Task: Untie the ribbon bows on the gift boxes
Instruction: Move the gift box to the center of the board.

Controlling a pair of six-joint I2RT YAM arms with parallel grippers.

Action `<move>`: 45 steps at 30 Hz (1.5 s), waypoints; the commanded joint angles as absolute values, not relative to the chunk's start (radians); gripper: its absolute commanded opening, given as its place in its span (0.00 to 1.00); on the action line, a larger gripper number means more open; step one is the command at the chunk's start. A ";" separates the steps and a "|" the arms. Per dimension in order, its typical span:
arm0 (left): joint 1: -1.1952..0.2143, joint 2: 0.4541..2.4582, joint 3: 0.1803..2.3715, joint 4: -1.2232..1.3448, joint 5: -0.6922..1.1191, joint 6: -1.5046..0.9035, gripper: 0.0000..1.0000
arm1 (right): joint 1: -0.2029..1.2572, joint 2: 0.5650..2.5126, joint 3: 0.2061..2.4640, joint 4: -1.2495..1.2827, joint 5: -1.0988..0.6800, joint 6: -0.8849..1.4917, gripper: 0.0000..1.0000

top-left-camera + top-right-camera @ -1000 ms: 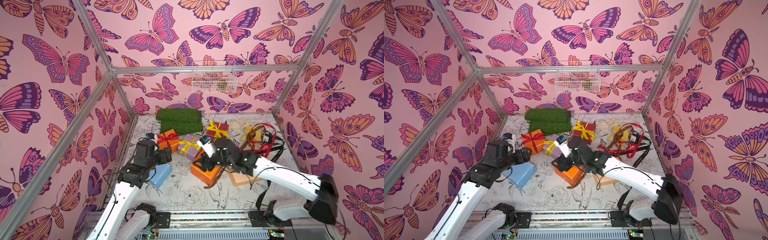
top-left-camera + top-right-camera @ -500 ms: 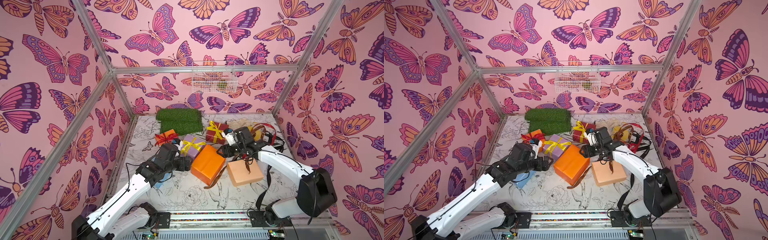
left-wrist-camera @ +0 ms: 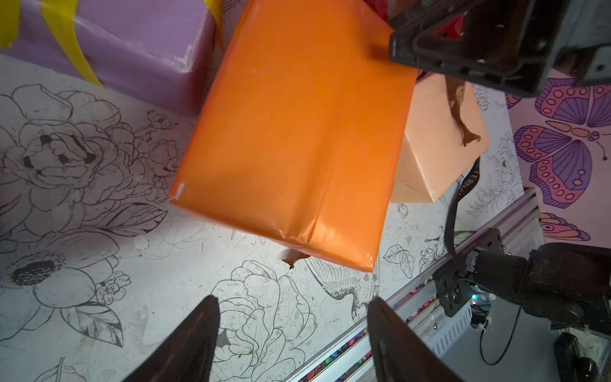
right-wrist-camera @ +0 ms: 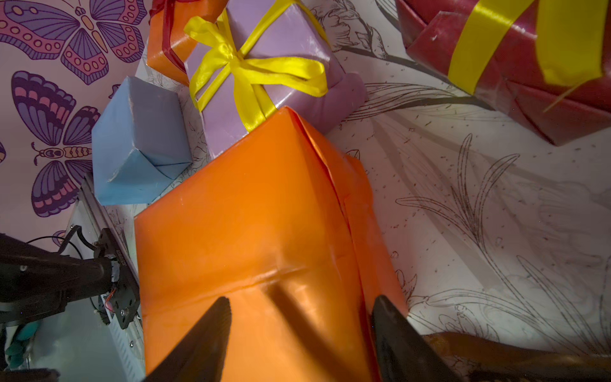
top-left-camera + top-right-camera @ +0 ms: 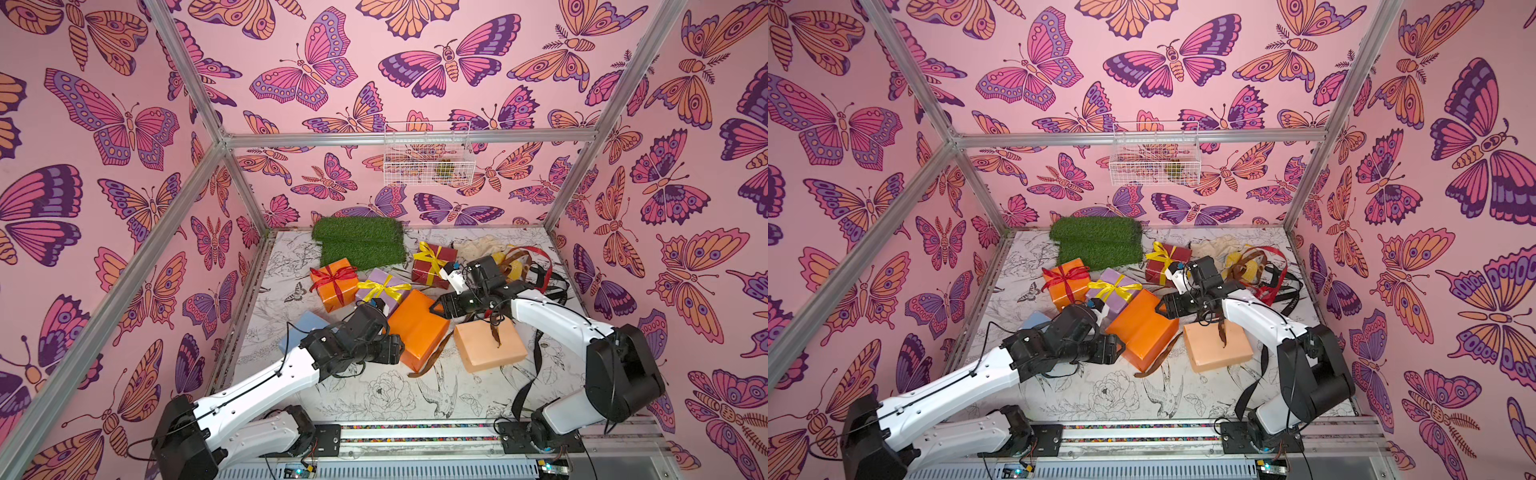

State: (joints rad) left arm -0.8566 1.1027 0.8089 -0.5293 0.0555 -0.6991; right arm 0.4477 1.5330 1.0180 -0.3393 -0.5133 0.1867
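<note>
A large bare orange gift box [image 5: 417,328] lies mid-table. My left gripper [image 3: 291,304] is open at its near left edge, with only table between the fingers. My right gripper [image 4: 302,304] is open over the box's far right corner, one finger above the top face and the other beside its edge. Tied ribbon bows sit on the small orange box [image 5: 334,282] (red), the lilac box [image 5: 382,289] (yellow) and the dark red box [image 5: 432,264] (yellow). The peach box [image 5: 488,347] and pale blue box [image 5: 305,326] are bare. A brown ribbon [image 5: 432,357] trails from under the big orange box.
Loose red, brown and black ribbons [image 5: 528,266] are heaped at the back right beside a yellow glove. A black ribbon [image 5: 536,361] runs beneath my right arm. A green turf mat [image 5: 359,241] lies at the back. A wire basket [image 5: 428,153] hangs on the rear wall.
My left gripper has swung right from the pale blue box to the big orange box's near edge. My right gripper pulled back, then came down to that box's far corner. The boxes stayed put.
</note>
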 commanded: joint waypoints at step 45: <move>-0.275 0.930 0.958 -0.811 -0.069 -0.481 0.71 | 1.001 1.923 1.311 0.092 -0.510 0.563 0.60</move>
